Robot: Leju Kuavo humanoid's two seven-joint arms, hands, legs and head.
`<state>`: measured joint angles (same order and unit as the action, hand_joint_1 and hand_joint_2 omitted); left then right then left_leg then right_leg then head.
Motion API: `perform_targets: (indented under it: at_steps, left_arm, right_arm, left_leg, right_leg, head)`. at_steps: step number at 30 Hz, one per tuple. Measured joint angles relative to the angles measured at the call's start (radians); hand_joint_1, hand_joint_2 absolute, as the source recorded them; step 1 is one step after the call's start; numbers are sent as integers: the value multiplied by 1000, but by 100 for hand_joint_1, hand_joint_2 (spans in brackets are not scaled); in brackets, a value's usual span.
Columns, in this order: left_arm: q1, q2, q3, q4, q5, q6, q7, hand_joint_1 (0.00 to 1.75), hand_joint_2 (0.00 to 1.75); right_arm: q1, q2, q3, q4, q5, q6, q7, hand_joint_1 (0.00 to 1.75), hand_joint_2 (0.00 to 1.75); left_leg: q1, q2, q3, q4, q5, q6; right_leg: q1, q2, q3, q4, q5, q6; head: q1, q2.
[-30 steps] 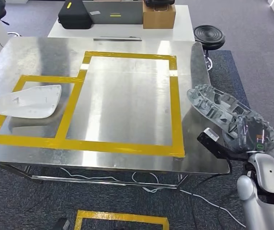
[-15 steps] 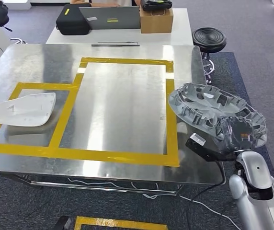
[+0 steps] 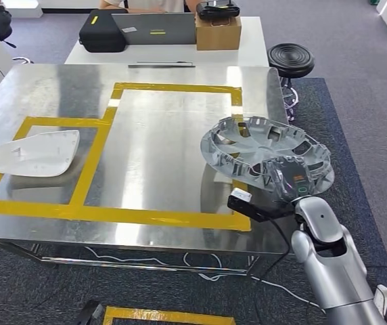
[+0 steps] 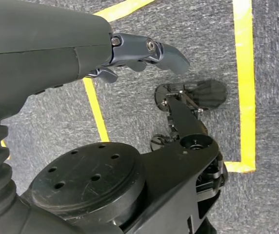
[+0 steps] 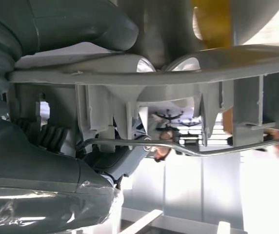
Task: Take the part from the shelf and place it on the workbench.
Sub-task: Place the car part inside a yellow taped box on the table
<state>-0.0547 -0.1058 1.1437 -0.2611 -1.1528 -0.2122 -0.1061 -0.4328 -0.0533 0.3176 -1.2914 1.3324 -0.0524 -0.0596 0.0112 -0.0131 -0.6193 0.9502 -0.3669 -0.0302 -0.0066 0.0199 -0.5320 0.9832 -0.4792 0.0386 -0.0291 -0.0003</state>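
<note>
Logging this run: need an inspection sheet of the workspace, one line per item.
Surface: steel workbench marked with yellow tape rectangles.
Job's things: grey wheel cover held over the bench's right edge, not set down.
Clutter: white part in the left tape box.
Hands: right hand grips the wheel cover; left hand holds nothing, above the floor.
Cables: white cable under the bench.
Surroundings: white table, cardboard box, black case, black stool.
</note>
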Motion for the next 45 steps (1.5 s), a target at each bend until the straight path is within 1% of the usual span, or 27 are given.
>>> perform_targets:
  at_steps: [4,10,14,17,21,25,28,37,42,45]
  left_arm:
    - [-5,1,0,4,15,-22,7,0,175]
    - [-11,0,0,6,18,11,30,0,175]
    - [-13,0,0,6,17,19,28,0,175]
    - [-14,-1,0,7,17,22,13,0,175]
    - [-14,-1,0,8,17,18,-20,0,175]
    - [-14,-1,0,9,13,14,-37,0,175]
    - [-14,-1,0,10,13,18,-25,0,175]
    - [-14,-3,0,11,10,26,2,0,175]
    - [-14,-3,0,11,-1,25,0,0,175]
    - [-14,-2,-2,11,-11,30,-27,0,175]
  right_arm:
    - [-48,49,62,108,-39,-29,-26,175,175]
    - [-92,129,132,266,-70,-42,-54,175,175]
    - [-106,159,154,328,-121,-46,-95,175,175]
    - [-112,171,158,360,-163,-44,-126,175,175]
    - [-116,177,166,390,-185,-42,-138,175,175]
    - [-118,178,175,422,-200,-78,-142,175,175]
    - [-118,178,175,434,-202,-92,-138,175,175]
    - [-120,178,175,451,-199,-88,-117,175,175]
    - [-122,178,175,456,-197,-79,-113,175,175]
    - [-122,178,175,461,-194,-73,-108,44,175]
  left_leg:
    - [-1,0,0,1,1,1]
    - [-1,0,1,2,2,2]
    - [-1,0,1,2,2,2]
    - [-1,0,1,2,2,2]
    - [-1,0,2,2,2,2]
    - [-1,0,2,2,2,2]
    - [-1,0,2,2,2,2]
    - [-1,0,2,3,2,2]
    - [-1,0,2,3,2,3]
    - [-1,0,2,3,2,3]
  right_leg:
    - [-2,0,1,-1,2,2]
    - [-2,0,2,-1,4,3]
    - [-3,0,2,-1,4,4]
    - [-3,0,2,-1,4,4]
    - [-3,0,2,-1,4,4]
    - [-3,0,2,-1,4,4]
    - [-3,0,3,-1,4,4]
    - [-3,0,3,-2,5,4]
    - [-3,0,3,-2,5,4]
    - [-3,0,3,-2,5,4]
  head:
    - [0,0]
    - [0,0]
    - [0,0]
    - [0,0]
    - [0,0]
    - [0,0]
    - [0,0]
    - [0,0]
    - [0,0]
    - [0,0]
